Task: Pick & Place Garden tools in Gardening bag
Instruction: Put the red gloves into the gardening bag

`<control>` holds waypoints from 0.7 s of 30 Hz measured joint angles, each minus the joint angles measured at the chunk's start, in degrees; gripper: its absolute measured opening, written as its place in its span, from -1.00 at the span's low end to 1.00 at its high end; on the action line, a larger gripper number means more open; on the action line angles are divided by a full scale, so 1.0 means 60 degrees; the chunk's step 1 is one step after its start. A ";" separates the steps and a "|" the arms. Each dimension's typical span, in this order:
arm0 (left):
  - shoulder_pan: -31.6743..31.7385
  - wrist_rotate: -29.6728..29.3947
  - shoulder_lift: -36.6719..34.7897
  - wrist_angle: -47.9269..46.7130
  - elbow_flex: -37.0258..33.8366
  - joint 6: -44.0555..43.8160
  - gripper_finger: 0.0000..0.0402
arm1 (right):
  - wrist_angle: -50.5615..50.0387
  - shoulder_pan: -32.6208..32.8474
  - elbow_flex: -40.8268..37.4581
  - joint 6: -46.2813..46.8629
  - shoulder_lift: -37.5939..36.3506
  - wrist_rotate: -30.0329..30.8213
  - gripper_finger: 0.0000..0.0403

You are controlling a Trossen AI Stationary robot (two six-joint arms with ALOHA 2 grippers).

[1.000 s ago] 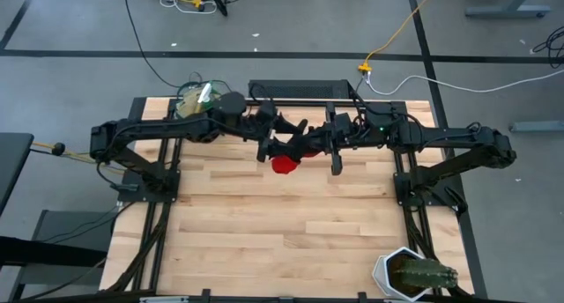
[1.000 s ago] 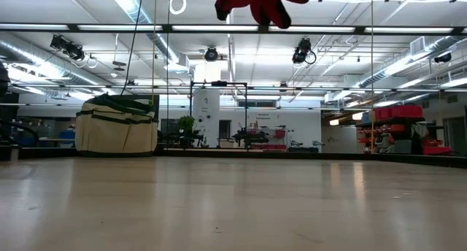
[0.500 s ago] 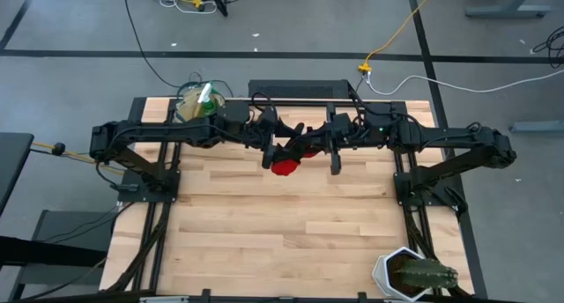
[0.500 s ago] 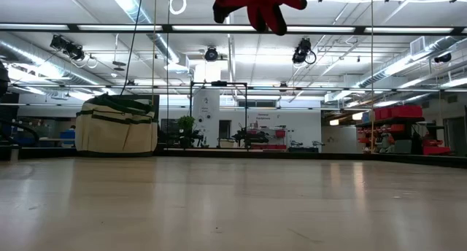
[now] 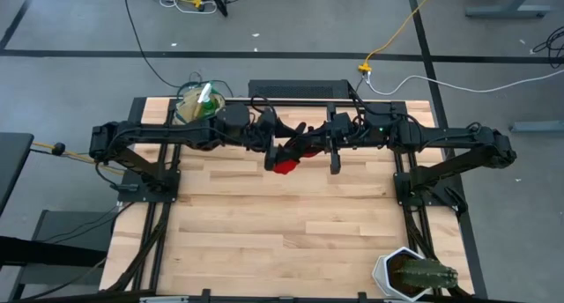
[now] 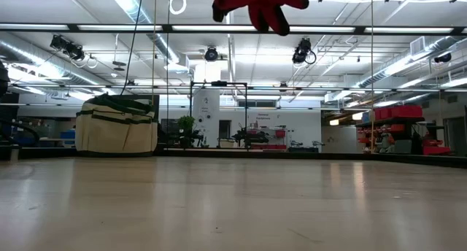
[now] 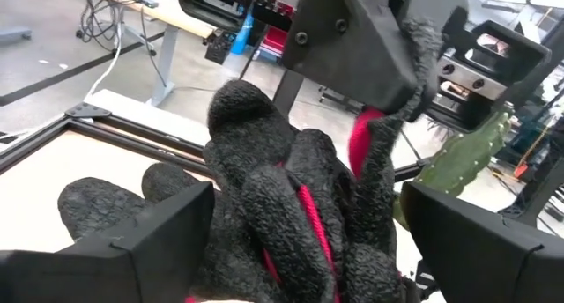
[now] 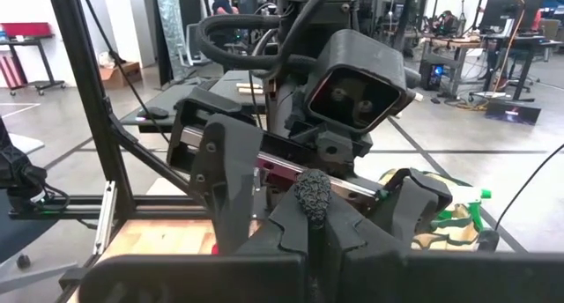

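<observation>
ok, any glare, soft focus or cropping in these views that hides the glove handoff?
Low view: ceiling strip lights glare, and the glove is cropped at the frame's top. Left wrist view: the glove fills the frame between the open left gripper, background soft. Right wrist view: the shut right gripper pinches a bit of glove, evenly lit. High view: the arms cover most of the glove.

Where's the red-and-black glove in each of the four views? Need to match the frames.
High view: red-and-black knit glove mid-table, between the two hands.
Low view: hanging at top centre, clear of the table.
Left wrist view: fills the centre, between the open left hand's fingers.
Right wrist view: only a black tip, pinched in the shut right hand.
Shared landmark: beige fabric bag.
</observation>
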 joint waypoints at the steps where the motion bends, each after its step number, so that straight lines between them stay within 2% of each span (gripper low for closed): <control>1: 0.0000 -0.0021 0.0000 0.0000 0.0000 -0.0001 0.82 | 0.0000 0.0000 0.0000 0.0000 0.0000 0.0000 -0.99; 21: 0.0004 -0.0019 0.0000 0.0012 -0.0004 0.0003 0.02 | 0.0000 -0.0004 0.0000 0.0000 0.0000 0.0000 -0.99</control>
